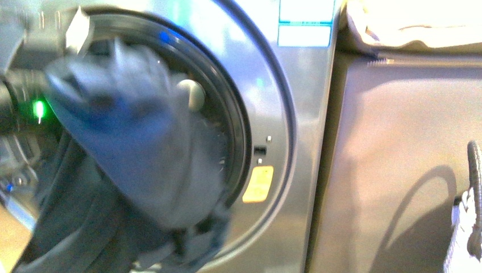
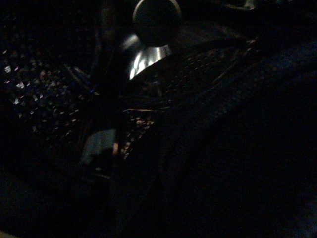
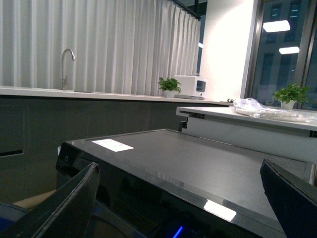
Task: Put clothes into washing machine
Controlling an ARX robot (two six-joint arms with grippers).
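Observation:
The silver-grey washing machine [image 1: 295, 114] fills the left half of the front view, its round porthole [image 1: 227, 114] open. Dark navy clothes [image 1: 142, 153] hang in a bunch over the porthole's mouth and spill down past its lower rim. My left arm [image 1: 23, 91], showing a green light, reaches in from the left. My left gripper is shut on the clothes, its fingers hidden by the fabric. The left wrist view is dark. In the right wrist view my right gripper [image 3: 181, 198] stands open and empty, level with the machine's dark flat top [image 3: 198, 158].
A plain taupe cabinet [image 1: 398, 170] stands right of the machine, with a beige cushion [image 1: 409, 25] on top. A woven basket [image 1: 470, 216] shows at the far right edge. A yellow sticker [image 1: 258, 183] sits beside the porthole. Behind the machine runs a counter with a tap [image 3: 67, 67].

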